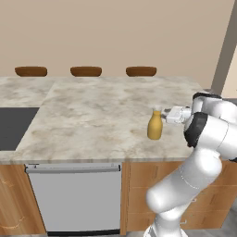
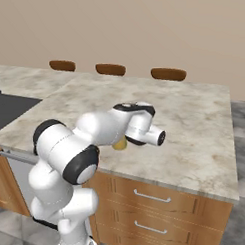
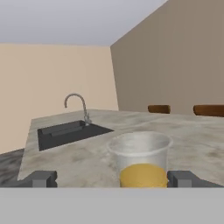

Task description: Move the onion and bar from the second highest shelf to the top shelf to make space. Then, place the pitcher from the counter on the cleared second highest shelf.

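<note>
My gripper (image 3: 111,178), jaws spread wide, is just short of the pitcher (image 1: 155,125) standing upright near the counter's (image 1: 92,115) right front edge. I judge I'm still approaching; next, move the open fingers around its neck.

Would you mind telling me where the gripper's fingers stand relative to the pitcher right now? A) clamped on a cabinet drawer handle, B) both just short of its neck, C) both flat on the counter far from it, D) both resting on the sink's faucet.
B: in the hand view the fingers are just short of the pitcher, whose pale neck rises beyond their tips.
</note>
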Motion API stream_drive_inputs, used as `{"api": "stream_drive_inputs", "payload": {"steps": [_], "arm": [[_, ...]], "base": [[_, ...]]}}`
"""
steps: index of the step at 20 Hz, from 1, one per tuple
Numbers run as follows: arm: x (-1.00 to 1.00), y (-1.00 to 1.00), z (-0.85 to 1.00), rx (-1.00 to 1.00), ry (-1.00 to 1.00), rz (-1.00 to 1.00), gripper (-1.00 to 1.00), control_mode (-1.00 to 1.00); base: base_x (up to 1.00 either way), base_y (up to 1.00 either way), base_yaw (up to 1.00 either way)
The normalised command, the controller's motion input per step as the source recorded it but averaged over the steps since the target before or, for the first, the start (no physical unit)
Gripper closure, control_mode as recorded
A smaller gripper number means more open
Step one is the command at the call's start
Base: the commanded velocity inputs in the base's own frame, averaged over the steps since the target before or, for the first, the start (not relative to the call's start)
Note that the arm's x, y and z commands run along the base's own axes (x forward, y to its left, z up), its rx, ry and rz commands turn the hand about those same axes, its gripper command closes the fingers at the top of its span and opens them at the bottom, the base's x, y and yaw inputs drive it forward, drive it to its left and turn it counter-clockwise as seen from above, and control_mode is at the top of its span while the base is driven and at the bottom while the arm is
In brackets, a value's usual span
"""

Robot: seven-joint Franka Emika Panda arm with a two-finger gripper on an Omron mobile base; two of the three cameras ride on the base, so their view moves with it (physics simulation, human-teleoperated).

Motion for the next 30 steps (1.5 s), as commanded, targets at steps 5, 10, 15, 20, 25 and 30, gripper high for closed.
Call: {"api": "stream_drive_inputs", "payload": {"steps": [5,10,15,20,25,30], "arm": [[0.32,0.0,-0.18,0.0,-0.01,0.02,-1.0,-1.0],[0.34,0.0,-0.18,0.0,0.0,0.02,-1.0,-1.0],[0.34,0.0,-0.17,0.0,0.0,0.02,-1.0,-1.0],[0.28,-0.01,-0.17,0.0,0.0,0.01,-1.0,-1.0],[0.04,0.04,-0.03,-0.05,-0.03,0.03,-1.0,-1.0],[-0.05,0.2,0.0,-0.1,-0.13,0.05,-1.0,-1.0]], "base": [[0.0,0.0,0.0],[0.0,0.0,0.0],[0.0,0.0,0.0],[0.0,0.0,0.0],[0.0,0.0,0.0],[0.0,0.0,0.0]]}}
